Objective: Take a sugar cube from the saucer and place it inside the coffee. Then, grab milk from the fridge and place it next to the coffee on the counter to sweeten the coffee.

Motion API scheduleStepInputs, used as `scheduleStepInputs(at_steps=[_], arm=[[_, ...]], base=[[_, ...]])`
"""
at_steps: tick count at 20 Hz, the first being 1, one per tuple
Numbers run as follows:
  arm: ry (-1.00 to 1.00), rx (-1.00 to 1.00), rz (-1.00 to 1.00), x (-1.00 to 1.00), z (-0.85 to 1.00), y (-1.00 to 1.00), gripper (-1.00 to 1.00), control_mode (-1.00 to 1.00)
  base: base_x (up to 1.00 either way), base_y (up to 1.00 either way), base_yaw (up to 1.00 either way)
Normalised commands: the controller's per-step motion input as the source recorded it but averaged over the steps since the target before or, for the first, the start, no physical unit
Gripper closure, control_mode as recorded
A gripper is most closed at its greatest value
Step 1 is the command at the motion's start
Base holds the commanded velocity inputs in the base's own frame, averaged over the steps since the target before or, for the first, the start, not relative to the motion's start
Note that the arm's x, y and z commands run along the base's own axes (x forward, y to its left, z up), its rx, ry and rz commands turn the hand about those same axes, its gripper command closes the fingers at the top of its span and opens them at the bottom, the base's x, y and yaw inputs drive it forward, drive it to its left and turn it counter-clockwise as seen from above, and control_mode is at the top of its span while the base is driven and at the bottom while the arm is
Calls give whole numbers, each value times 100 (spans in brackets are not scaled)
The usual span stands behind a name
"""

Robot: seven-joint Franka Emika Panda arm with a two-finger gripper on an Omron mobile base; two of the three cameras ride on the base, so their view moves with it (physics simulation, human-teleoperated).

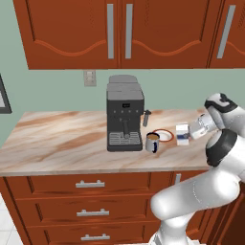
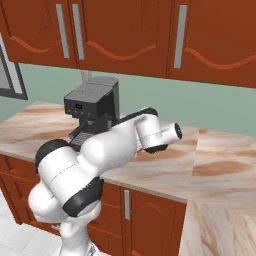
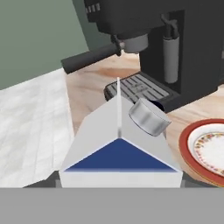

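Milk in the claw, gripped across its sides, just right of the saucer and near the coffee. You want it upright, flat on the bench, clear of the red rim; then let go.

**Lighting / render quality**

Light was even, bright and diffuse, source not discernible. Only faint soft shadows under the espresso machine on the counter. No glare, no blur, no edge distortion. Textures looked coarse close up in the hand view.
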Motion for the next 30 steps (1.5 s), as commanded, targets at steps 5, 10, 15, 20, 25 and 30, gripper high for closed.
scheduleStepInputs(at_steps=[5, 10, 15, 20, 25, 30], arm=[[-21, -5, 0, 8, -59, 4, 100, -100], [-15, 0, 0, 8, -38, 2, 100, -100], [-5, 0, -1, 25, -11, 0, 100, -100], [1, 6, 0, 22, -2, 0, 100, -100], [2, 12, 0, 31, -6, 0, 100, -100], [1, 5, 0, 34, -23, 0, 100, -100]], base=[[0, 0, 0], [0, 0, 0], [0, 0, 0], [0, 0, 0], [0, 0, 0], [0, 0, 0]])
